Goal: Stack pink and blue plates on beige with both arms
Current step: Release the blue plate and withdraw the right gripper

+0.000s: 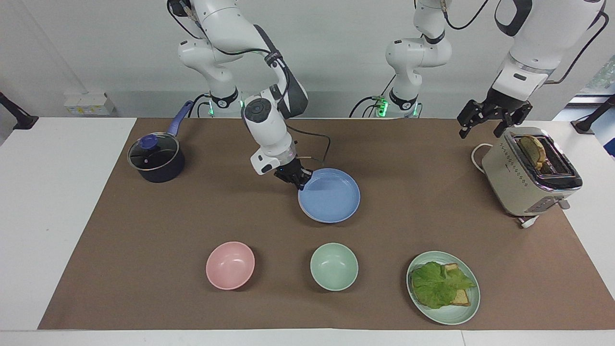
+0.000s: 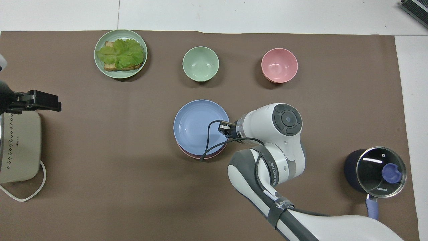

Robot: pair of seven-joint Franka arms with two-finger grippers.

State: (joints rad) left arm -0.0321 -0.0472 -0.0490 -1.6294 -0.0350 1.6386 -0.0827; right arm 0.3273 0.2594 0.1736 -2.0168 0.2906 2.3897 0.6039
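Note:
The blue plate lies level over the pink plate at the middle of the brown mat. Only a thin pink crescent shows at its edge nearer the robots. My right gripper is shut on the blue plate's rim, on the side toward the right arm's end. The beige plate is hidden. My left gripper hangs open and holds nothing, in the air by the toaster, where the left arm waits.
A dark lidded pot stands near the right arm's base. A pink bowl, a green bowl and a green plate of toast and lettuce line the mat's edge farthest from the robots.

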